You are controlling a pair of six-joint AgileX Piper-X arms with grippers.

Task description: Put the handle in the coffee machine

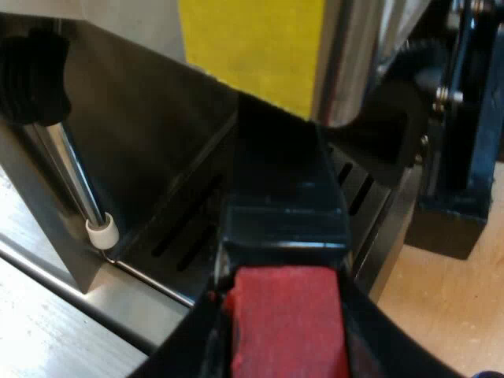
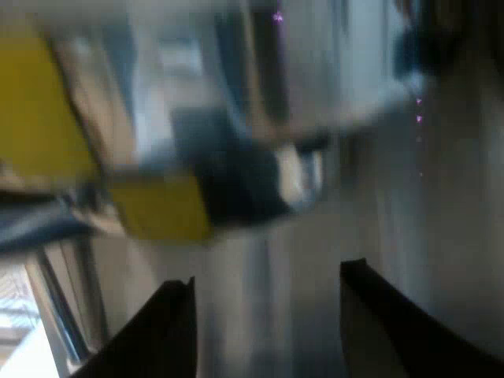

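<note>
At the front of the espresso machine (image 1: 150, 118), faced steel walls and a yellow panel (image 1: 252, 47) from the left wrist view. From the right wrist view, faced the same machine's steel front and a yellow label (image 2: 157, 209), with the right gripper (image 2: 268, 272) spread apart and nothing between its fingers (image 2: 169, 331). Looked down on the slotted drip tray (image 1: 181, 236) under the machine's front. Clamped the left gripper (image 1: 283, 298) on the holder's handle (image 1: 283, 197), with one black finger (image 1: 193, 346) on each side of its red end (image 1: 287, 327). Held the handle's dark length over the tray, pointing in beneath the yellow panel. Could not tell whether locked in, with the metal head hidden. Stood near the steam wand (image 1: 75, 181), topped by a black knob (image 1: 31, 75) and ending in a white tip (image 1: 102, 231) just above the tray's edge.
</note>
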